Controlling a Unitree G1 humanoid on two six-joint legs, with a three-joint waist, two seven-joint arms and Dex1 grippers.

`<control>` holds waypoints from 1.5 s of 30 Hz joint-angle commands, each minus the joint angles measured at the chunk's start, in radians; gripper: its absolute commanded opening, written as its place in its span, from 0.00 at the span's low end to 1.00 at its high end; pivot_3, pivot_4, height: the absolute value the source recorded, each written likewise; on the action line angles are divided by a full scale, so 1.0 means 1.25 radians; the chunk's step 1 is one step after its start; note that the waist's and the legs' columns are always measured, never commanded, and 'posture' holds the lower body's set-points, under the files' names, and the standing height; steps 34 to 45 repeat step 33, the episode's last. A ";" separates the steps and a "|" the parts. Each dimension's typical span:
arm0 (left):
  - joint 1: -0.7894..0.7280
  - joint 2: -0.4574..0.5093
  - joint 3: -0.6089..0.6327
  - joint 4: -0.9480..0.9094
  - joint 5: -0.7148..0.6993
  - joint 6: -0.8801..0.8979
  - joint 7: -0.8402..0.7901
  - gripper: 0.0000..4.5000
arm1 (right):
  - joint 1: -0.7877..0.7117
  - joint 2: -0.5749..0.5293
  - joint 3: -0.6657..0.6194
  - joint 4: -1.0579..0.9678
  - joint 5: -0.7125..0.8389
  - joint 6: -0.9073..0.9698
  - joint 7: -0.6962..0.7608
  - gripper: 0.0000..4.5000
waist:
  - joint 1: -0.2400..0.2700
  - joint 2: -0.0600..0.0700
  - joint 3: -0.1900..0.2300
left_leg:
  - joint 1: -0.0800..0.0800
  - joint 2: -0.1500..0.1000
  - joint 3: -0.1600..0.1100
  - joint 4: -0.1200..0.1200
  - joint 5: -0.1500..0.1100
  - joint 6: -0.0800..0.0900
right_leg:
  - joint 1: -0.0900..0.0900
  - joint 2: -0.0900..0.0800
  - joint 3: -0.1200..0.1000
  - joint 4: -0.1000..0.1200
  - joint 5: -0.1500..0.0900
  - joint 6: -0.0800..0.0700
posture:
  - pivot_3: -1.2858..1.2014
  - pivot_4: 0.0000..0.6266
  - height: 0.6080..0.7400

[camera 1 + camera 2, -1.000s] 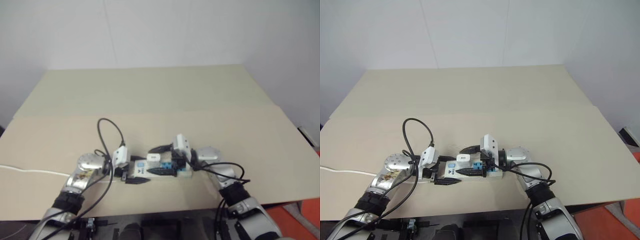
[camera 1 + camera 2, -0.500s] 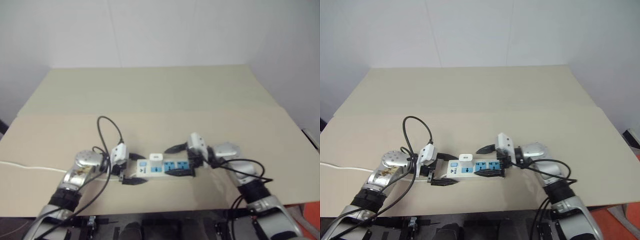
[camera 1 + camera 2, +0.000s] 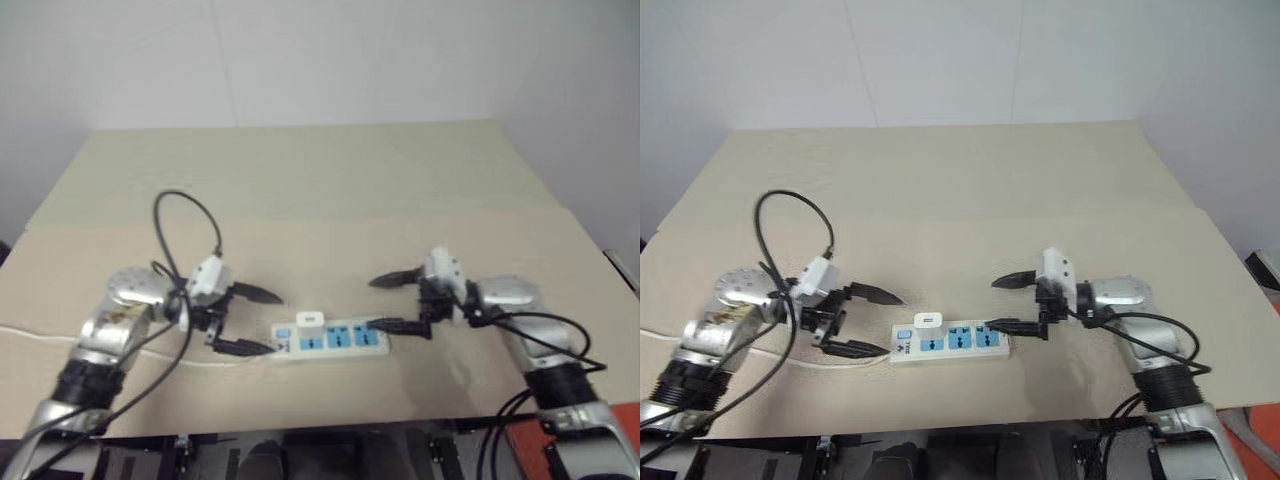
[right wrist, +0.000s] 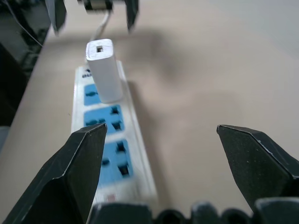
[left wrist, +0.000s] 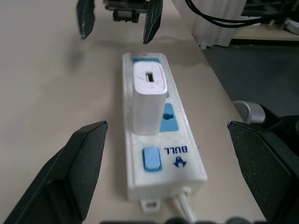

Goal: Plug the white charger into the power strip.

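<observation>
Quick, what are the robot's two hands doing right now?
Left gripper: open, holding nothing.
Right gripper: open, holding nothing.

Soft even light, faint shadows; wrist views blurred far off.

Charger: the small white plastic cube-like charger (image 3: 928, 322) is standing upright in the strip's first blue socket, beside the switch, its slot facing up.
Strip: the long flat white plastic power strip (image 3: 950, 342) with three blue socket panels is lying flat near the worktop's front edge, its other two sockets sitting free.
Cord: the thin white cord is leaving the switch end.
</observation>
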 commanded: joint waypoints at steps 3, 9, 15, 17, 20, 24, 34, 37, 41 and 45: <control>0.034 0.080 0.099 -0.029 -0.026 0.008 0.000 1.00 | 0.090 -0.127 -0.145 -0.153 0.075 0.124 -0.039 1.00 | 0.004 0.001 0.001 | 0.000 0.000 0.000 0.000 0.000 0.000 | 0.000 0.000 0.000 0.000 0.000 0.000 | 0.52 0.24 1.00; 0.097 0.117 0.161 -0.054 -0.041 0.033 0.035 1.00 | 0.197 -0.219 -0.272 -0.230 0.130 0.194 -0.049 1.00 | 0.005 0.001 0.002 | 0.000 0.000 0.001 -0.001 0.000 0.000 | 0.001 0.000 0.000 -0.001 0.000 0.000 | 0.52 0.24 1.00; 0.173 0.130 0.212 -0.111 -0.060 0.061 0.070 1.00 | 0.253 -0.253 -0.331 -0.241 0.142 0.186 -0.042 1.00 | 0.004 0.001 0.002 | 0.001 0.000 0.002 -0.001 0.000 0.000 | 0.001 0.000 0.000 -0.001 0.000 0.000 | 0.52 0.24 1.00; 0.185 0.128 0.215 -0.123 -0.062 0.065 0.077 1.00 | 0.251 -0.248 -0.329 -0.239 0.139 0.178 -0.049 1.00 | 0.005 0.001 0.002 | 0.001 0.000 0.002 -0.001 0.000 0.000 | 0.001 0.000 0.000 0.000 0.000 0.000 | 0.52 0.24 1.00; 0.189 0.129 0.215 -0.129 -0.066 0.069 0.085 1.00 | 0.247 -0.252 -0.315 -0.236 0.129 0.172 -0.048 1.00 | 0.007 0.001 0.002 | 0.001 0.000 0.002 -0.001 0.000 0.000 | 0.001 0.000 0.000 0.000 0.000 0.000 | 0.52 0.24 1.00; 0.193 0.131 0.215 -0.134 -0.070 0.074 0.090 1.00 | 0.245 -0.257 -0.308 -0.234 0.128 0.173 -0.041 1.00 | 0.009 0.001 0.002 | 0.001 0.000 0.002 -0.001 0.000 0.000 | 0.001 0.000 0.000 0.000 0.000 0.000 | 0.52 0.24 1.00; 0.190 0.129 0.205 -0.138 -0.073 0.077 0.098 1.00 | 0.253 -0.251 -0.303 -0.241 0.122 0.165 -0.046 1.00 | 0.015 0.001 0.002 | 0.001 0.000 0.002 0.000 0.000 0.000 | 0.001 0.000 0.001 0.000 0.000 0.000 | 0.52 0.24 1.00; 0.190 0.129 0.205 -0.138 -0.073 0.077 0.098 1.00 | 0.253 -0.251 -0.303 -0.241 0.122 0.165 -0.046 1.00 | 0.015 0.001 0.002 | 0.001 0.000 0.002 0.000 0.000 0.000 | 0.001 0.000 0.001 0.000 0.000 0.000 | 0.52 0.24 1.00; 0.190 0.129 0.205 -0.138 -0.073 0.077 0.098 1.00 | 0.253 -0.251 -0.303 -0.241 0.122 0.165 -0.046 1.00 | 0.015 0.001 0.002 | 0.001 0.000 0.002 0.000 0.000 0.000 | 0.001 0.000 0.001 0.000 0.000 0.000 | 0.52 0.24 1.00; 0.190 0.129 0.205 -0.138 -0.073 0.077 0.098 1.00 | 0.253 -0.251 -0.303 -0.241 0.122 0.165 -0.046 1.00 | 0.015 0.001 0.002 | 0.001 0.000 0.002 0.000 0.000 0.000 | 0.001 0.000 0.001 0.000 0.000 0.000 | 0.52 0.24 1.00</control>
